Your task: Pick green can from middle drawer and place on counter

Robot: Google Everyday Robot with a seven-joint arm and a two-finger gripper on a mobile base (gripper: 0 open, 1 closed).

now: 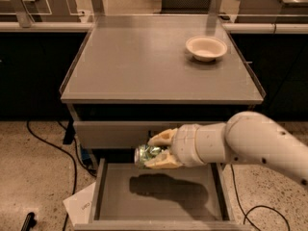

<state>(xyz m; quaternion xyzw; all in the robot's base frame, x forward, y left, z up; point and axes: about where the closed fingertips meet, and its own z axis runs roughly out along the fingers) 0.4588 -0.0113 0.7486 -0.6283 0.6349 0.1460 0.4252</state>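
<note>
My gripper (155,150) is shut on the green can (146,154), which lies sideways between the cream fingers (162,138) with its silver end facing left. It hangs above the open middle drawer (159,192), level with the closed drawer front above it. The drawer floor is bare and carries the shadow of the arm. The counter (144,61) lies above and behind the gripper. My white arm (250,146) comes in from the right.
A white bowl (206,47) stands at the counter's back right. Black cables (53,148) and a sheet of paper (82,206) lie on the speckled floor to the left of the drawer. Another cable (255,211) lies at the right.
</note>
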